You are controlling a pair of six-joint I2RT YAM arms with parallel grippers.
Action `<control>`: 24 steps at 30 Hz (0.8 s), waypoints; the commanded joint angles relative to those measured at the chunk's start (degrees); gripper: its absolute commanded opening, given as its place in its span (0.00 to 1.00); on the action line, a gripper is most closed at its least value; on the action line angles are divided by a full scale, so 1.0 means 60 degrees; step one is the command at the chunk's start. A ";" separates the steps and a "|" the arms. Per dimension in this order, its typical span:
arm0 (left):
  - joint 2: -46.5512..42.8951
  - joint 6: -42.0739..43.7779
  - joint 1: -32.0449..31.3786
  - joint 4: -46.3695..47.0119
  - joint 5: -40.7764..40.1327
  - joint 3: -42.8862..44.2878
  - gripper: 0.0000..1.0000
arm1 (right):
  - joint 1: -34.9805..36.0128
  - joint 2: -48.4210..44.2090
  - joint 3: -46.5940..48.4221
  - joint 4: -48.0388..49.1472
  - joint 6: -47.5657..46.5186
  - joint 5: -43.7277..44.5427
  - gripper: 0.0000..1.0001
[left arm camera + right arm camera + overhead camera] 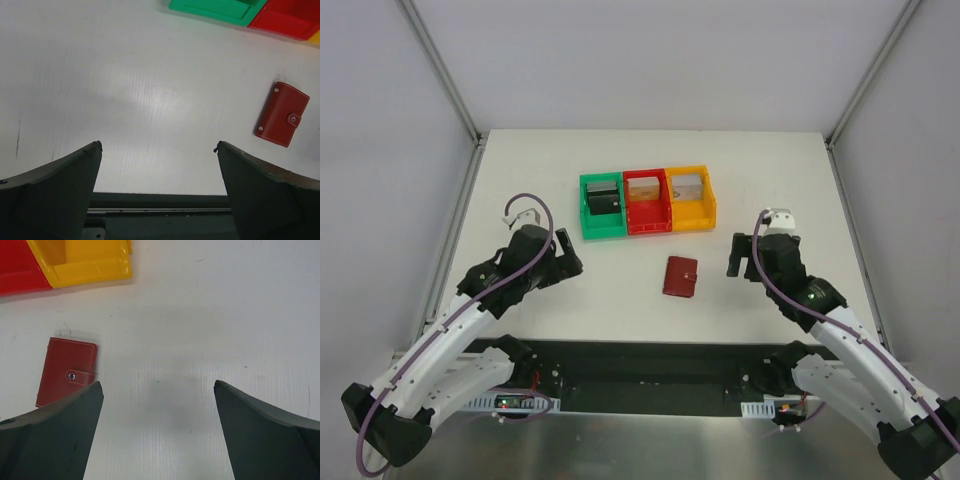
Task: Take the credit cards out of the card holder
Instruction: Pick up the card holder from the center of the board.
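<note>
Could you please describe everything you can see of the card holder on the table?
The card holder is a small, dark red, leather-like wallet with pale stitching along its edges and small metal studs. It is folded shut, with its little tab snapped across one edge. It lies flat and slightly skewed on the white table, apart from the red bin beyond it. What it holds is hidden, and only the table touches it.

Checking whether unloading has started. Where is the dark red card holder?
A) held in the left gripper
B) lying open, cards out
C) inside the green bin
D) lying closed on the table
D: the card holder lies flat on the table, its snap tab fastened.
</note>
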 commanded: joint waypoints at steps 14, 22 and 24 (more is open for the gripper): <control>0.0090 0.0586 0.0000 0.0003 -0.0120 -0.0186 0.99 | 0.0008 0.0102 0.0583 -0.0254 -0.0466 -0.0304 0.96; -0.0277 0.1479 -0.0029 0.0339 0.0448 -0.0288 0.99 | 0.0184 0.0848 0.0817 -0.0648 -0.0188 -0.0276 0.96; -0.0233 0.1611 -0.0190 0.0544 0.1019 -0.0317 0.97 | 0.0315 0.1184 0.0804 -0.0824 -0.0056 -0.0144 0.97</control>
